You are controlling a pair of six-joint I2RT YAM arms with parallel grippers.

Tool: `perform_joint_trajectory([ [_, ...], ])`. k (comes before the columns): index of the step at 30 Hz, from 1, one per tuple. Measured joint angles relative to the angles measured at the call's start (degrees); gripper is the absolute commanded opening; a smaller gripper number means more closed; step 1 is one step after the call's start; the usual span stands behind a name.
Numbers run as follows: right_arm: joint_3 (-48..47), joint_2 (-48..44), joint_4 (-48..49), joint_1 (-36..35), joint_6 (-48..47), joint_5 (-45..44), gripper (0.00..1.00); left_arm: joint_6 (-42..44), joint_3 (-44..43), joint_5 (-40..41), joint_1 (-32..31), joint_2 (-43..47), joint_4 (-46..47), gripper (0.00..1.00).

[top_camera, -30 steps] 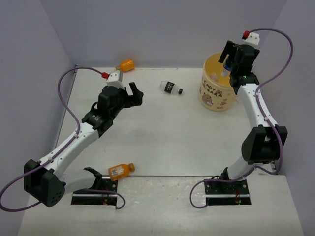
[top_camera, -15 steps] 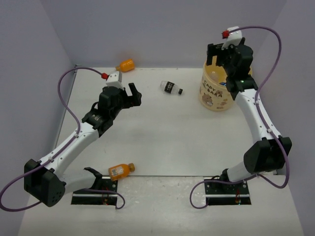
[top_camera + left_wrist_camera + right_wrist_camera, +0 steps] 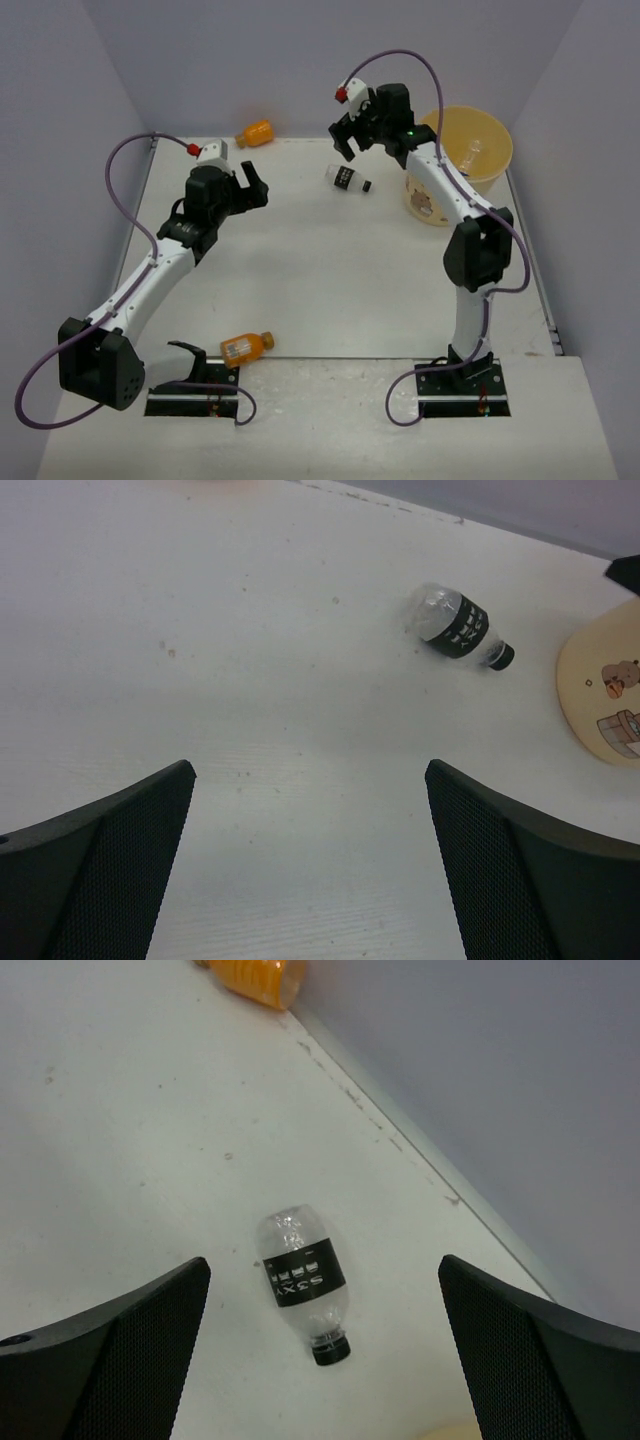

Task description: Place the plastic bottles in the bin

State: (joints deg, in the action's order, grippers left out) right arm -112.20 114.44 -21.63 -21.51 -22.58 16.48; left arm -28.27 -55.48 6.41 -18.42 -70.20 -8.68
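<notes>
A clear bottle with a black label (image 3: 347, 179) lies on its side on the white table; it also shows in the left wrist view (image 3: 460, 630) and the right wrist view (image 3: 303, 1278). My right gripper (image 3: 348, 140) hovers open and empty well above it. One orange bottle (image 3: 258, 131) lies at the back wall, its end showing in the right wrist view (image 3: 262, 978). Another orange bottle (image 3: 245, 346) lies near the front left. The pale-yellow bin (image 3: 430, 200) stands at the back right with a clear bottle (image 3: 470, 155) inside. My left gripper (image 3: 255, 185) is open and empty (image 3: 308, 770).
The bin's printed side shows at the right edge of the left wrist view (image 3: 605, 695). Grey walls close the table at the back and both sides. The arm bases (image 3: 190, 395) sit at the near edge, close to the front orange bottle.
My right arm has swung left from over the bin to above the black-label bottle; the bottle it held is gone from its jaws. My left gripper has shifted slightly back and left.
</notes>
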Motion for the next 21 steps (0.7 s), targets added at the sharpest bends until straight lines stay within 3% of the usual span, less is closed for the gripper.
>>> perform_joint_trajectory([
  [3, -8.14, 10.63, -4.64, -0.2, 0.07, -0.05, 0.99, 0.04, 0.0, -0.55, 1.64, -0.17, -0.06, 1.0],
  [7, -11.22, 18.97, -9.07, -0.18, 0.23, -0.56, 0.99, 0.41, 0.0, -1.48, 2.29, -0.19, -0.1, 1.0],
  [21, -13.31, 23.25, -15.44, -0.22, -3.6, -5.2, 0.95, 0.43, 0.0, -2.11, 2.91, -0.21, -0.46, 1.0],
])
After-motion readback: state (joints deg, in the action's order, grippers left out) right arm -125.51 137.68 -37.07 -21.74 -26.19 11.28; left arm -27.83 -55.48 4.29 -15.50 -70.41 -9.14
